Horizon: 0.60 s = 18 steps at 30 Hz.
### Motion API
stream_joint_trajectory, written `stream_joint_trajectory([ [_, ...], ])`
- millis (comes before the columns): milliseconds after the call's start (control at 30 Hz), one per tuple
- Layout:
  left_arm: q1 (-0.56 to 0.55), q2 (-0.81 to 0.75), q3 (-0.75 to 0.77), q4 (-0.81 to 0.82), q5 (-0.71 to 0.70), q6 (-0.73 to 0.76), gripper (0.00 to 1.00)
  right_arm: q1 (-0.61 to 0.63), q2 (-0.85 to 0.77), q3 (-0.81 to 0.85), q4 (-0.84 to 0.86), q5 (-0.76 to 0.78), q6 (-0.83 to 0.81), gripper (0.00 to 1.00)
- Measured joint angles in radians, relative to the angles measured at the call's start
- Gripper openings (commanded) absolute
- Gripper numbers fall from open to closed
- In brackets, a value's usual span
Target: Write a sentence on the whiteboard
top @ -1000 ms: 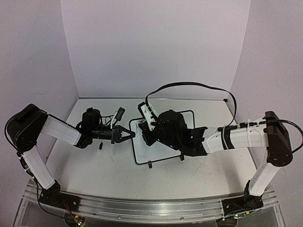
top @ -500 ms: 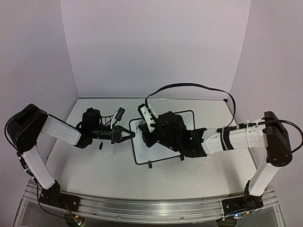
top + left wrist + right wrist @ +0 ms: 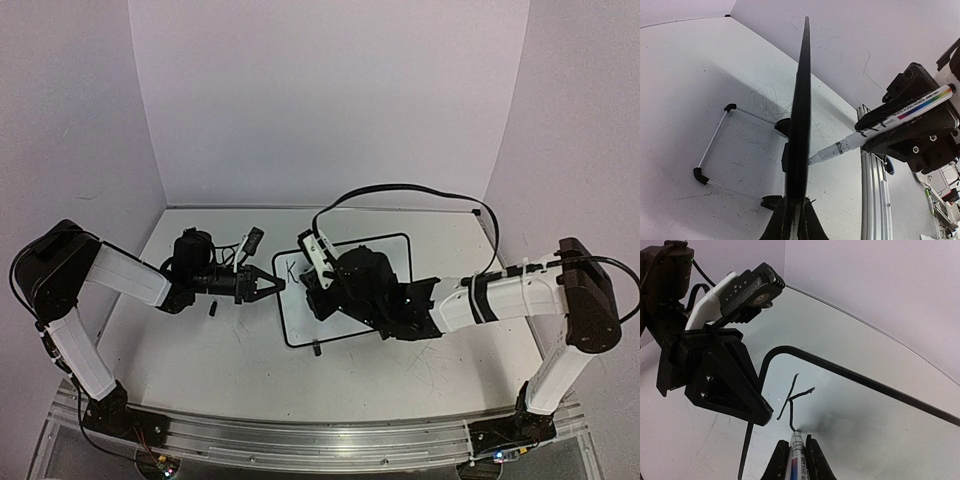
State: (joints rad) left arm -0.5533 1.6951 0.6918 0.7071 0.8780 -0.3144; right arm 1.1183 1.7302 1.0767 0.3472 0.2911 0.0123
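With the whiteboard (image 3: 300, 318) sat mid-way across the desk (image 3: 200, 360), its left edge pinched by the left gripper (image 3: 272, 285), the marker (image 3: 796, 447) clamped in the right gripper (image 3: 793, 460) should be pressed lightly and dragged steadily so the K (image 3: 794, 400) by the far-left corner gets finished clean, imo.

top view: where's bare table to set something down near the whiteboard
Widest bare table: the near strip between the whiteboard and the arm bases. Also the far right corner. Crowded mid-table: the left gripper clamps the board, the right gripper writes with the marker.
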Motion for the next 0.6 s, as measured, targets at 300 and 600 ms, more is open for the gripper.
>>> stream_joint_trajectory([
  [300, 0.0, 0.0, 0.0, 0.0, 0.002, 0.001, 0.0, -0.016, -0.081, -0.031, 0.009, -0.059, 0.022, 0.0],
  [600, 0.0, -0.002, 0.0, 0.0, 0.002, 0.001, 0.0, -0.046, -0.083, -0.026, 0.026, -0.074, 0.037, 0.0],
])
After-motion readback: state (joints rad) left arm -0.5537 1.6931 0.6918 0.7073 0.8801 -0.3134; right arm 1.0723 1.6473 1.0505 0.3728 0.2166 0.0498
